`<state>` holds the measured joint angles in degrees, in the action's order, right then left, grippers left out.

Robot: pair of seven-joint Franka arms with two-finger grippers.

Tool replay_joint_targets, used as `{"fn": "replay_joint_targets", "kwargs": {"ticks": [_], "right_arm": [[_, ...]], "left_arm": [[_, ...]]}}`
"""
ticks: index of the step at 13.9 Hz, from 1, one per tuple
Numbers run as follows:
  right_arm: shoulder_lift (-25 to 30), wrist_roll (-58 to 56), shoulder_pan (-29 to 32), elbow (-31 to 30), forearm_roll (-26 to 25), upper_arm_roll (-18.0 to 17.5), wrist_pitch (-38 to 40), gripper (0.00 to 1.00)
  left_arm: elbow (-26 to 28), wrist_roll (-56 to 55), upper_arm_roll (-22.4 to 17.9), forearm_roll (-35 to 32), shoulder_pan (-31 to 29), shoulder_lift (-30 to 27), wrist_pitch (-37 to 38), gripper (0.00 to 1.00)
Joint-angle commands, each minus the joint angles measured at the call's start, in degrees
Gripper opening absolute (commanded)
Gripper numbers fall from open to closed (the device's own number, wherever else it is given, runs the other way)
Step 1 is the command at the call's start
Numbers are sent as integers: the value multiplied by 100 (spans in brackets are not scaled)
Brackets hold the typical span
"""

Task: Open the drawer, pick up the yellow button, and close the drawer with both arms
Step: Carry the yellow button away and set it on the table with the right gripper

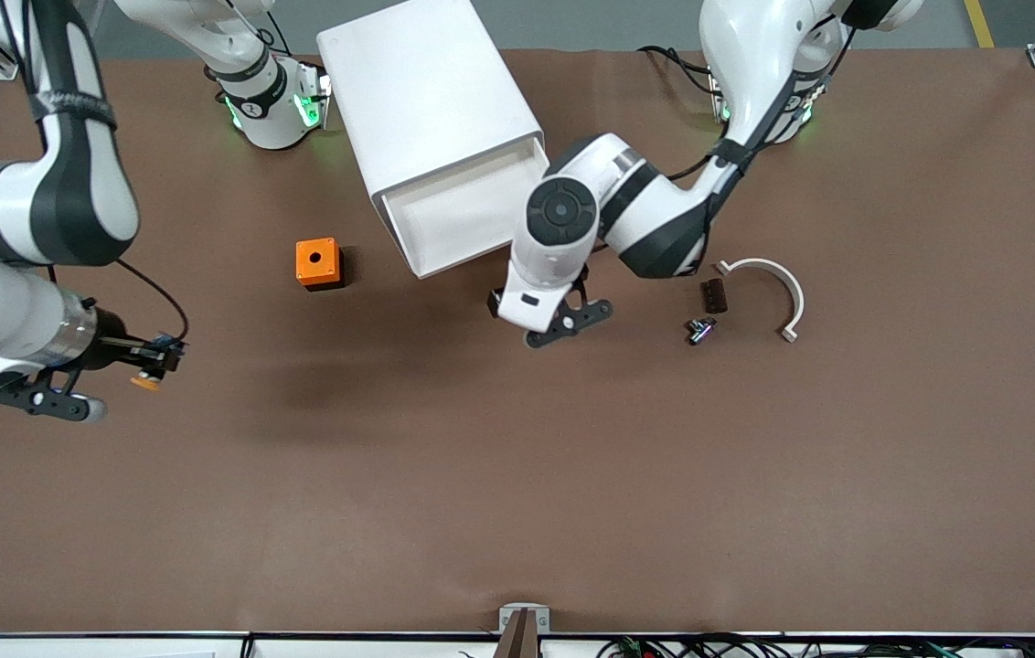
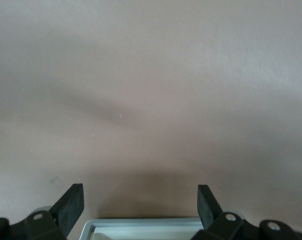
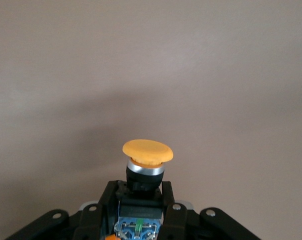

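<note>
The right gripper [image 1: 138, 366] is clamping the button [image 1: 147, 381] over bare table; the left gripper [image 1: 563, 320] is hanging spread just in front of the open drawer [image 1: 463, 215], nearer for closing.

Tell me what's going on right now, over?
Right gripper shut on button, over bare table. Left gripper open, just in front of the drawer, still pulled out. Nothing in the way.

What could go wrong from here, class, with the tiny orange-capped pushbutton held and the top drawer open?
1. The tiny orange-capped pushbutton sits in the right gripper by its black body only; it might slip out over the brown table.
2. The open left gripper hangs before the open white top drawer; a skewed push could shift the tall white cabinet.
</note>
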<state>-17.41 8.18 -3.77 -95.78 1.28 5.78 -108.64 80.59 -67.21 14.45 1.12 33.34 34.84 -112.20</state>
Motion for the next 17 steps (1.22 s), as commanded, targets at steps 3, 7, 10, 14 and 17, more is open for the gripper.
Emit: {"fn": "replay_joint_targets", "kwargs": {"ticks": [3, 7, 10, 14, 17], "right_arm": [[-138, -1317, 937, -835, -312, -129, -1402, 0], [-701, -2082, 1545, -872, -304, -138, -1958, 0], [-1018, -2365, 1730, -854, -286, -147, -2134, 0], [-1334, -2470, 1765, -828, -295, -138, -2336, 0], [-1493, -2689, 1783, -828, -295, -138, -2503, 0]], "left_arm": [[555, 7, 348, -42, 24, -382, -197, 100], [546, -134, 586, 264, 32, -329, -144, 100], [554, -343, 647, 661, 68, -294, -135, 100], [537, -731, 656, 1082, 94, -162, -135, 100], [546, -1021, 761, 1601, 164, -101, -127, 100]]}}
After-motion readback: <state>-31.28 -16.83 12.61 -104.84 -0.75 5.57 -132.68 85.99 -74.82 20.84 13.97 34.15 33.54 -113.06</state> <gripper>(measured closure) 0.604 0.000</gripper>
